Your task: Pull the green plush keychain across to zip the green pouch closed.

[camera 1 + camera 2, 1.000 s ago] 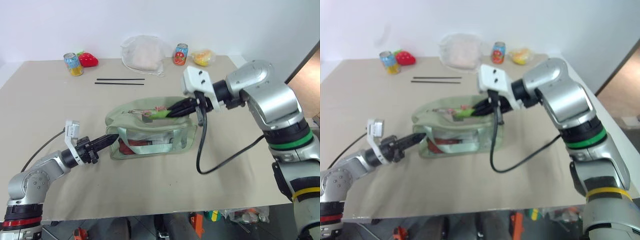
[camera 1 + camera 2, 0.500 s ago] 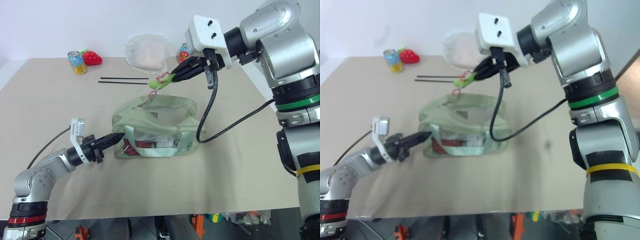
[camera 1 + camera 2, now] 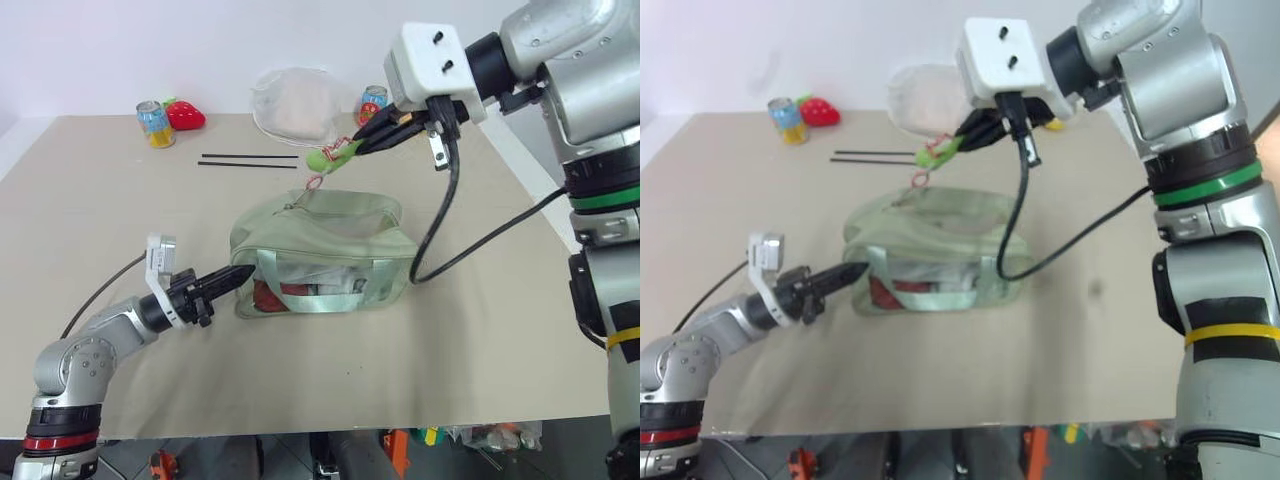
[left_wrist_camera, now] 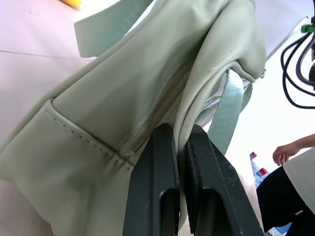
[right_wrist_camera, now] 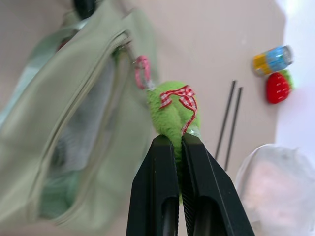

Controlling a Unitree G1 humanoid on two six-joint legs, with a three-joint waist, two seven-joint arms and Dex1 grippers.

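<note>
The pale green pouch (image 3: 330,228) lies on the table, its zipper (image 4: 157,110) running along the top. Above its middle hangs the fuzzy lime-green plush keychain (image 3: 329,157), joined to the zipper pull by a pinkish clip (image 5: 142,72). My right gripper (image 3: 356,149) is shut on the keychain (image 5: 171,114) and holds it up off the pouch. At the pouch's left end, low and near table level, my left gripper (image 3: 240,274) is shut on a fold of the pouch fabric (image 4: 206,83).
Two black sticks (image 3: 250,160) lie behind the pouch. A white drawstring sack (image 3: 296,103), two small cans (image 3: 152,124) (image 3: 373,100) and a red strawberry toy (image 3: 186,116) line the far edge. A person's hand (image 4: 284,152) is beyond the table.
My right gripper has risen with the keychain, from the pouch's top to well above it. The left gripper has kept its hold on the pouch end.
</note>
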